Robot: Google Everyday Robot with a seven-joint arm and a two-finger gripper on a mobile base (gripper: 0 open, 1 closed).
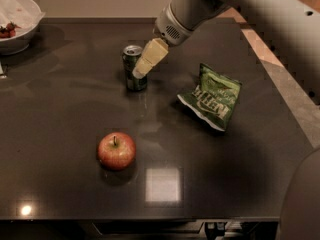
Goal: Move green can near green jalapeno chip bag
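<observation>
item: green can (133, 84).
hidden parts: the gripper (140, 72) lies across the can's upper right side in this view and covers that part of the wall and rim. whether the pale claw touches the can or only hangs in front of it cannot be told. how far the claw is open, and whether it has hold of anything, cannot be told either. it shows as one cream-coloured mass slanting down and left from the grey arm (200, 6). the arm enters from the top right and is cut off by the frame.
appearance: small, dark green, upright, silver top with pull tab. the label is too dim to read.
position: back centre of the dark, glossy table (65, 114). it stands left of the green jalapeno chip bag (210, 98), near but apart, with a strip of bare table between them.

item: green jalapeno chip bag. crinkled green foil, white block lettering, white edge. it lies flat and turned at an angle, and the lettering is not fully legible.

other:
- red apple (116, 151), stem up, in front of the can and well apart from it.
- white bowl (20, 31), top left corner, cut off by the frame. its red contents are hard to identify.
- blurred grey shape (300, 199), lower right corner, cut off and not identifiable.
- square patch of reflected light (162, 184) on the table, just right of the apple.
</observation>
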